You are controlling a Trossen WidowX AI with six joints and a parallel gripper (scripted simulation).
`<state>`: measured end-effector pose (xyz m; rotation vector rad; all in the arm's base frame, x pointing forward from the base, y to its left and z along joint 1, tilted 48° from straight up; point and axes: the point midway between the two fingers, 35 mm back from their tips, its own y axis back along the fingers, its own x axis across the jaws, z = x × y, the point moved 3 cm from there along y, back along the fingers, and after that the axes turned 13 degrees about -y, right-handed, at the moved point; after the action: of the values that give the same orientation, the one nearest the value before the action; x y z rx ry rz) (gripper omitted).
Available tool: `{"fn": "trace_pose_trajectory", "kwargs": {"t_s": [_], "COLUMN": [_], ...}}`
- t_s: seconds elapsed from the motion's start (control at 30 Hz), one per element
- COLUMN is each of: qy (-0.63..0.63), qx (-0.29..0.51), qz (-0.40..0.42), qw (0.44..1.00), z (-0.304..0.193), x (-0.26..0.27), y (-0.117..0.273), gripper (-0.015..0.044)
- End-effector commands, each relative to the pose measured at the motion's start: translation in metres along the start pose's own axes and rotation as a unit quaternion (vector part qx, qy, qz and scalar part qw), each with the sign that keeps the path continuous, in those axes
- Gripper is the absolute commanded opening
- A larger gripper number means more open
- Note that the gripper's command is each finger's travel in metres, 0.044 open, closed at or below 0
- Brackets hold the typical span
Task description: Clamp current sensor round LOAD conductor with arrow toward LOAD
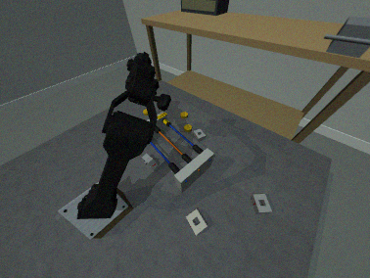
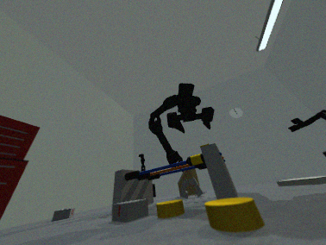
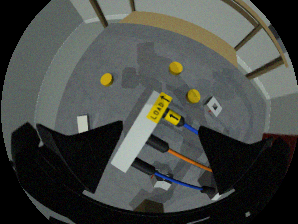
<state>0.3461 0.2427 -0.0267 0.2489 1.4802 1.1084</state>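
My gripper is wide open and empty, pointing down above the end block with the yellow LOAD label. The LOAD conductor is blue, with a yellow arrow tag near that block. An orange conductor and a second blue conductor run alongside. A small pale piece with a red mark stands beside the second blue conductor and looks like the sensor; how far its jaws gape cannot be told. No finger touches it.
The other end block holds the conductors' far ends. Several yellow pucks lie around. Pale square pieces with holes lie about, two nearer the top camera. A flat white piece lies left in the wrist view.
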Motion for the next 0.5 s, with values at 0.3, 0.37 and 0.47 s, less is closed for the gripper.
{"fn": "trace_pose_trajectory", "kwargs": {"t_s": [0.3,0.37,0.47], "qy": [-0.061,-0.083,-0.117], "qx": [0.076,0.103,0.143], "qz": [-0.020,-0.031,-0.051], "qw": [0.995,0.991,0.981], "z": [-0.070,-0.097,-0.139], "x": [-0.029,-0.041,-0.058], "y": [-0.005,-0.006,-0.005], "gripper": [0.0440,0.0440,0.0440]}}
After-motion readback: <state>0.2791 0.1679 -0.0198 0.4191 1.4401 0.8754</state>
